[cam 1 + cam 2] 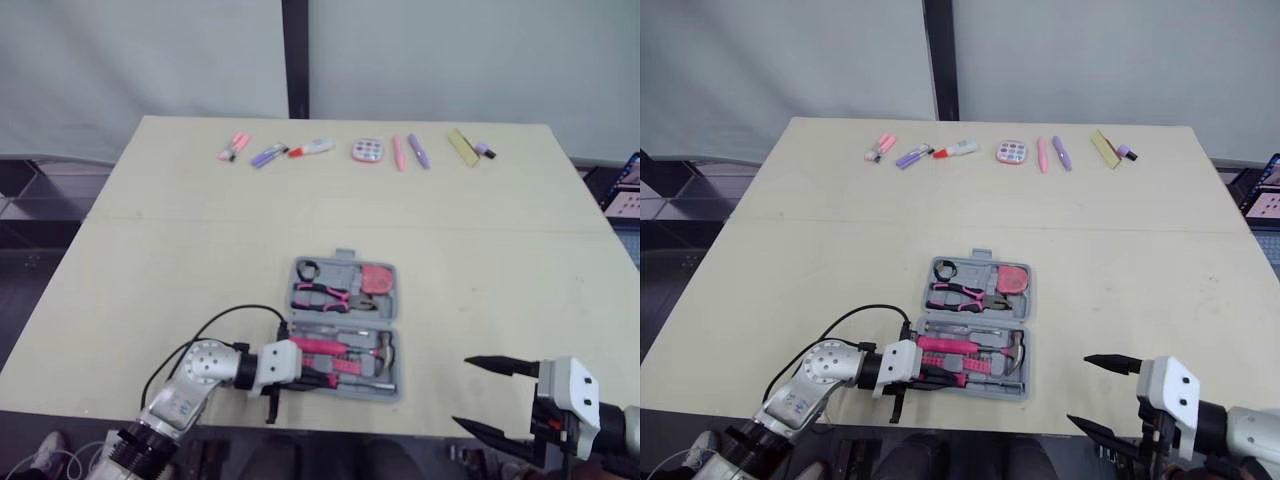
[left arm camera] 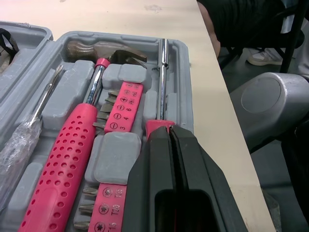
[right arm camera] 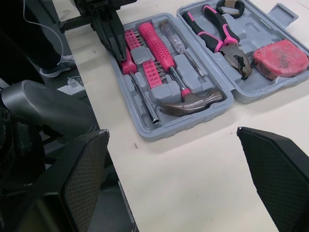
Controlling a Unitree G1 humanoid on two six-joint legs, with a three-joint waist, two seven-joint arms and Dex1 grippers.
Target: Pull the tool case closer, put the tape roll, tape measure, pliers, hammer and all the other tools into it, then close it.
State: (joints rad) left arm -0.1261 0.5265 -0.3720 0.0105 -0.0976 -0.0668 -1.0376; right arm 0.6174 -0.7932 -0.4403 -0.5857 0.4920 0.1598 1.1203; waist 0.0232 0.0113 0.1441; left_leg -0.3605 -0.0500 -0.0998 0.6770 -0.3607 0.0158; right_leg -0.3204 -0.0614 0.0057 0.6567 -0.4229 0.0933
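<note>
Here's the tool case, lying open and flat in the lower centre of the head view, close to the near edge of the table. In its upper half sit the black tape roll at the left corner, the pliers just below it, and the pink tape measure at the right. The lower half holds the hammer, pink grip and steel head seated in its slot, with a pink bit holder just beside it. And the left gripper reaches in from the lower left with its two black fingers pressed together, their tips down at the pink handle of a long chrome-shafted driver in the slot nearest the table edge; nothing shows between the fingers. Over in the lower right corner the right gripper is spread wide, holding nothing, hovering above bare table well apart from the case. Along the top of the table lies a row of small pink and purple items.
</note>
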